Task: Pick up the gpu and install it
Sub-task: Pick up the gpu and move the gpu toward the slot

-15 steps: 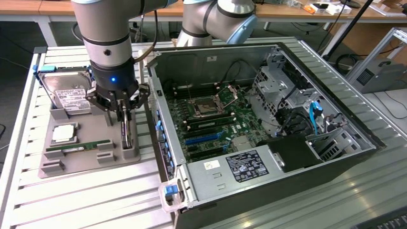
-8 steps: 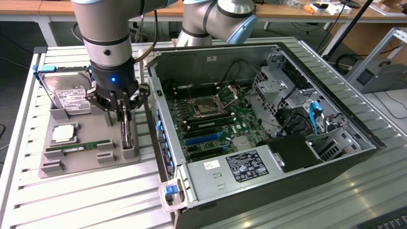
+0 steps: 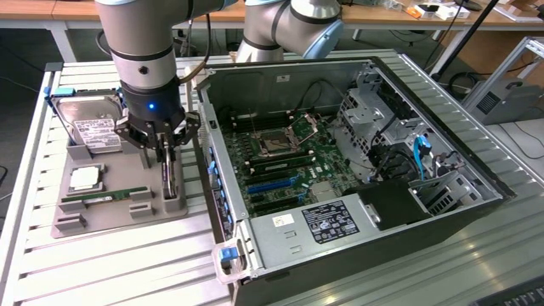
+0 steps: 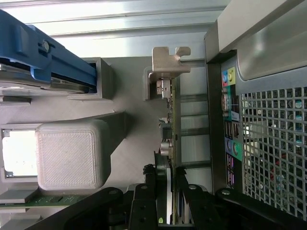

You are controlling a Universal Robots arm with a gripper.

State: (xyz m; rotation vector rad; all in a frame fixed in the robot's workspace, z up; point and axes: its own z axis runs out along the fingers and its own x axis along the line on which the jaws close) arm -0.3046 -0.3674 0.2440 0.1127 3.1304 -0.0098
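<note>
The gpu (image 3: 170,180) stands on its edge in a slot at the right end of the grey holder tray (image 3: 111,220), just outside the open computer case (image 3: 340,159). My gripper (image 3: 163,156) is straight above it, with its fingers down on both sides of the card. In the wrist view the gpu (image 4: 169,120) runs away from the gripper (image 4: 166,191), and its silvery metal bracket (image 4: 168,60) is at the far end. The black fingers (image 4: 148,196) press against both faces of the card with no gap showing. The card still sits in its holder.
On the same tray lie a hard drive (image 3: 93,127) in a blue caddy (image 4: 48,62), a small square chip (image 3: 85,180) and a green memory stick (image 3: 106,196). The case's rear panel (image 4: 268,143) is close beside the card. Blue slots (image 3: 272,185) show on the motherboard.
</note>
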